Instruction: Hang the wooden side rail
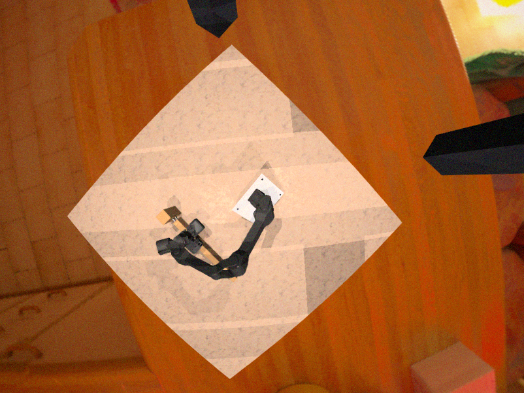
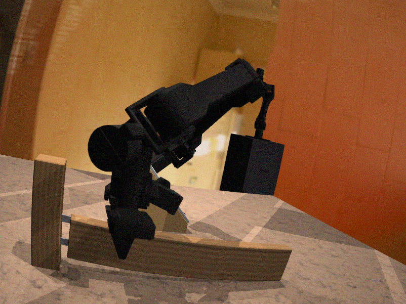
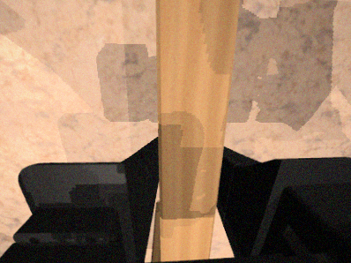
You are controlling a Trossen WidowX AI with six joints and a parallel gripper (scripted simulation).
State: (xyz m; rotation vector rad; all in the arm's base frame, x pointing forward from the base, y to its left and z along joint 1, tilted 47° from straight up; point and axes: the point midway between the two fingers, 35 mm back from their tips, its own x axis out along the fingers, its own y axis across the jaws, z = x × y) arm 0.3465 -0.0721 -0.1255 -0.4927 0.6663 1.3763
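The single arm [image 2: 203, 97] rises from its base [image 1: 257, 203], folds at the elbow [image 1: 233, 266] and bends back toward the mat's left corner, wrist pointing straight down. Its gripper [image 2: 126, 229] is clamped on the wooden side rail [image 2: 203, 256] near the hooked end, one dark finger [image 3: 132, 192] pressed against each face.

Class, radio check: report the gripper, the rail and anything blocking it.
Gripper shut on the side rail. Hook end raised beside the headboard post, far end on the table. Nothing seen in the way.
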